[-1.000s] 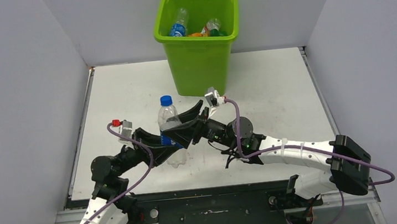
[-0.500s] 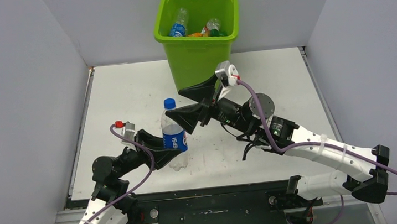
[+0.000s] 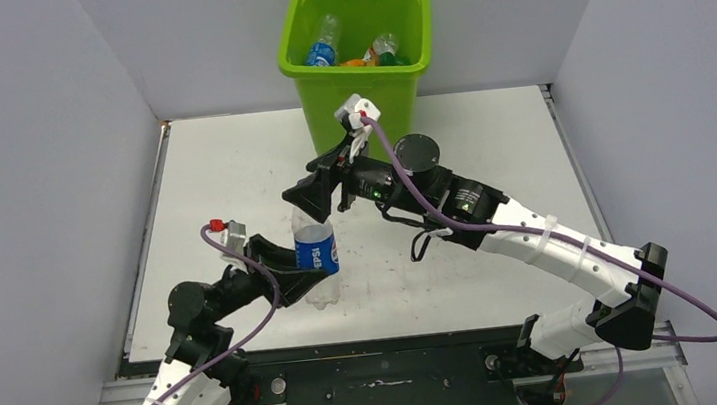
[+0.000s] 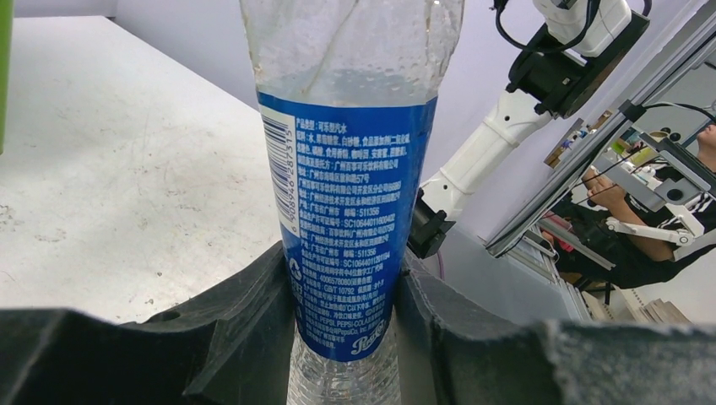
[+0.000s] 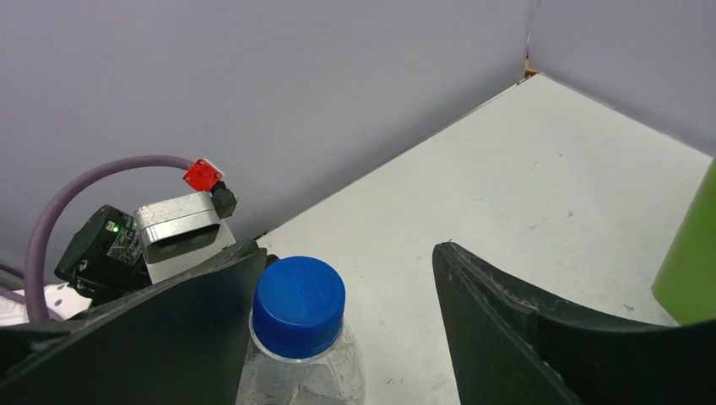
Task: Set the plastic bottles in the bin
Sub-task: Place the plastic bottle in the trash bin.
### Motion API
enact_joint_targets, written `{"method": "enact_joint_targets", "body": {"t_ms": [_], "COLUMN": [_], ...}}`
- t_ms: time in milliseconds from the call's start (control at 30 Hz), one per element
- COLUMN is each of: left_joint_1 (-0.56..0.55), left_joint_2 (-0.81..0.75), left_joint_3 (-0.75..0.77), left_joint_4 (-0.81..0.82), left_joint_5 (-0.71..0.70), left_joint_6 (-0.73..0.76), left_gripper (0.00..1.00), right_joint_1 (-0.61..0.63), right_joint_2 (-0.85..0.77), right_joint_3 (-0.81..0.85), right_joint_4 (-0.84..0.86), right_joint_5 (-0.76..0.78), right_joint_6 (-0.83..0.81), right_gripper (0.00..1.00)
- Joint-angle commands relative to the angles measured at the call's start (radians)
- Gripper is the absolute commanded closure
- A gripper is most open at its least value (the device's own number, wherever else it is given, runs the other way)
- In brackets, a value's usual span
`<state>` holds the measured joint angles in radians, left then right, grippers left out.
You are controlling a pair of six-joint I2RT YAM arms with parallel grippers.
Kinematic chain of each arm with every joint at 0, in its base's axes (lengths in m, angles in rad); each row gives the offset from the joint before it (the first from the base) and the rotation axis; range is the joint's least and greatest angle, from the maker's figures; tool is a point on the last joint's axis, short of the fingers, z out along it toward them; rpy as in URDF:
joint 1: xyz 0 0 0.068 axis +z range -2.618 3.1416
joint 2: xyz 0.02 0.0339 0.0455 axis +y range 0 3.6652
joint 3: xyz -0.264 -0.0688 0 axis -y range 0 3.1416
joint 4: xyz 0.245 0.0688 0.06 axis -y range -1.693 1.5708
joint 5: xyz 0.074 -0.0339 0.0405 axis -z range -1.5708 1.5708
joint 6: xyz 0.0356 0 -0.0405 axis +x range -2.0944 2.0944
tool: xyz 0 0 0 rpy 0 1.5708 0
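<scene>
Gripping hand: the left hand [image 3: 308, 278] pinched the bottle [image 3: 317, 252] low on its blue label, with one finger pressed against each side in the left wrist view.
Bottle position: it was held above the table [image 3: 210, 168], close to the near edge and left of the middle, and its base appeared to hang clear of the surface.
Long axis: it stood upright with the blue cap [image 5: 298, 304] on top.
Right hand: the right hand [image 5: 350, 253] was spread wide and empty, hovering just over the top of the bottle.
Deciding relation: the cap lay inside the gap between the right fingers, off-centre and close beside the finger on the left-edge side. No contact could be seen.
Nearer arm: the left arm held the body and the right arm reached across to the neck, so both were at the bottle.
Bin: the bin [image 3: 395, 108] stood at the middle of the far edge, well apart from the bottle and on the right arm's side. Several bottles in the bin [image 3: 323, 45] were already inside.
Step, as judged: this was a handover. The right hand would probably have to centre on the neck and close before the left let go.
Risk, as judged: an off-centre closure might tip the light bottle.
</scene>
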<state>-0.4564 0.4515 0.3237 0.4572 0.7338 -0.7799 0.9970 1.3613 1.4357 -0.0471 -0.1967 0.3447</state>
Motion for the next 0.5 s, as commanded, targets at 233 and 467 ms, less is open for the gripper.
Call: {"method": "enact_joint_targets", "body": {"t_ms": [233, 467], "left_joint_1": [-0.011, -0.011], "left_joint_2": [-0.013, -0.02], "left_joint_3": [0.026, 0.026], "left_joint_4": [0.019, 0.009], "left_joint_5": [-0.022, -0.028], "left_joint_6": [0.026, 0.032], "left_gripper": [0.85, 0.85], "right_joint_1": [0.002, 0.003], "right_joint_2": [-0.007, -0.027], "right_joint_3": [0.007, -0.016], "right_joint_4": [0.013, -0.015], "right_joint_5": [-0.044, -0.045], "right_joint_6": [0.02, 0.038], "right_gripper": [0.47, 0.32]}}
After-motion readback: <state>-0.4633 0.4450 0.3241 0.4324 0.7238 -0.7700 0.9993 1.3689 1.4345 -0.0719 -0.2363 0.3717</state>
